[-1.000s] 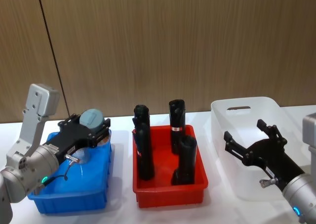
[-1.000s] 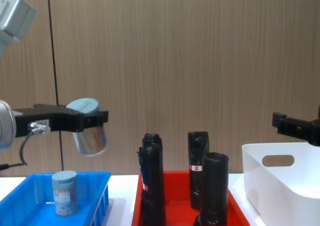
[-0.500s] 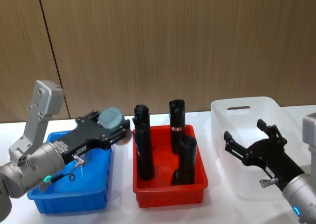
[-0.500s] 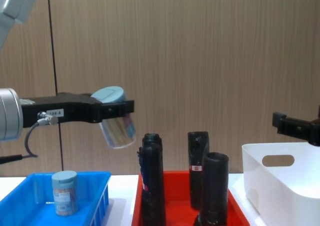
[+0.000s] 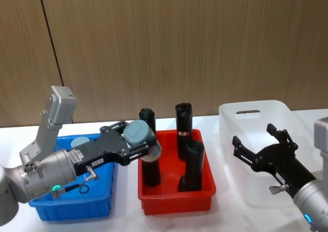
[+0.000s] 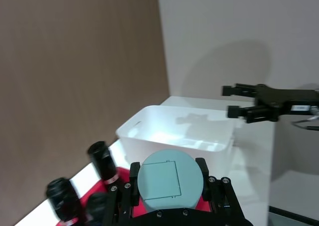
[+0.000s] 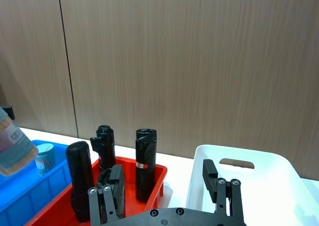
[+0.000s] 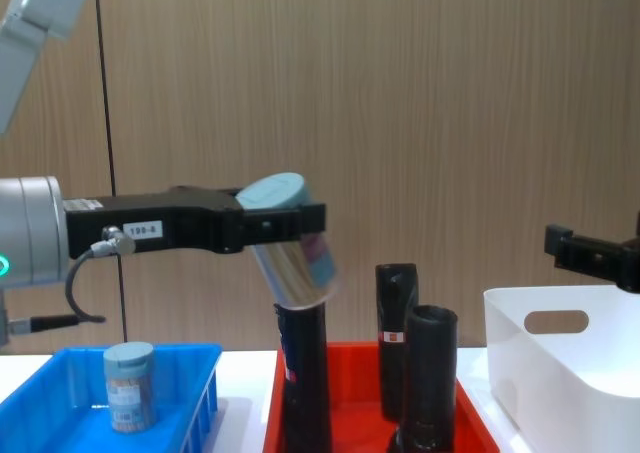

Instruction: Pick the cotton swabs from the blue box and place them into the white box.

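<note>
My left gripper (image 5: 139, 141) is shut on a cotton swab jar (image 5: 141, 133), a clear cylinder with a pale blue lid. It holds the jar tilted in the air above the left part of the red tray; the same jar (image 8: 295, 243) hangs over a black tube in the chest view, and its lid (image 6: 169, 179) faces the left wrist camera. A second swab jar (image 8: 129, 385) stands upright in the blue box (image 5: 72, 209). The white box (image 5: 256, 110) sits at the far right. In front of it my right gripper (image 5: 253, 134) hovers open with nothing in it.
A red tray (image 5: 177, 198) between the two boxes holds four tall black tubes (image 5: 183, 124) that stand higher than its rim. A brown wood-panel wall runs behind the white table.
My left gripper has carried the jar to the right, from above the blue box to over the red tray's left side, and the jar now leans more. The right arm has not moved.
</note>
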